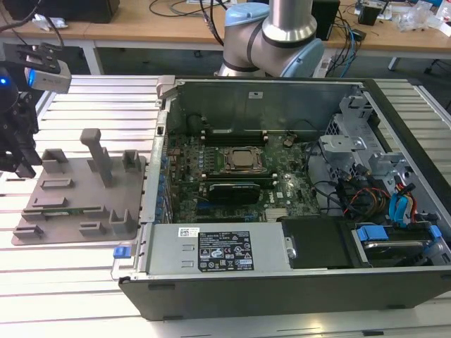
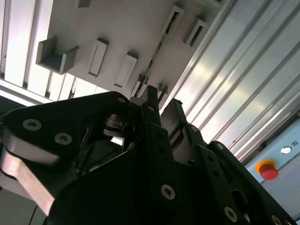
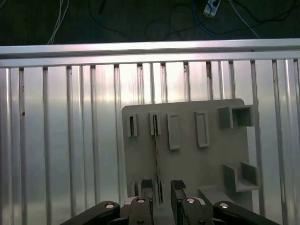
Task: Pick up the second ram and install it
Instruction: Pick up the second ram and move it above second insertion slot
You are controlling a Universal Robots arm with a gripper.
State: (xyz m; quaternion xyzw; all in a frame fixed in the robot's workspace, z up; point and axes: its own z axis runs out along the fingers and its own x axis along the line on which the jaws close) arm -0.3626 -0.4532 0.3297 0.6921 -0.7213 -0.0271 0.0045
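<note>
**A:** Where is the hand, and how are its fingers set?

**B:** In the first wrist view the hand (image 3: 161,190) hangs over one end of a grey holder plate (image 3: 197,164). Its two black fingers (image 3: 146,187) are apart, and nothing is clamped between them.

**A:** And the second ram?

**B:** The second ram (image 3: 156,154) stands on its thin edge in a slot of that plate, so it appears as a narrow dark line with a hint of green. Its near end runs into the gap between the parted fingers. I cannot tell whether either finger touches it. The second wrist view shows the same arrangement from a slanted angle, with the thin board leading straight toward the open fingertips.

**A:** What surrounds the plate?

**B:** The plate carries several raised grey blocks and pockets, and it lies on a counter (image 1: 84,282) of bright, slatted metal. In the exterior view the hand sits at the exterior view's left edge, above the plate's end. Just beside the plate, on the exterior view's right, an open computer case (image 1: 246,84) lies on its side. Inside it are a green motherboard (image 1: 282,190) and a square, metal-topped processor (image 1: 243,160). Behind the case rises the pale blue and silver arm (image 1: 275,32).

**A:** Anything else?

**B:** A red button (image 2: 268,171) shows in the second wrist view, on a pale panel past the counter's slats.
</note>
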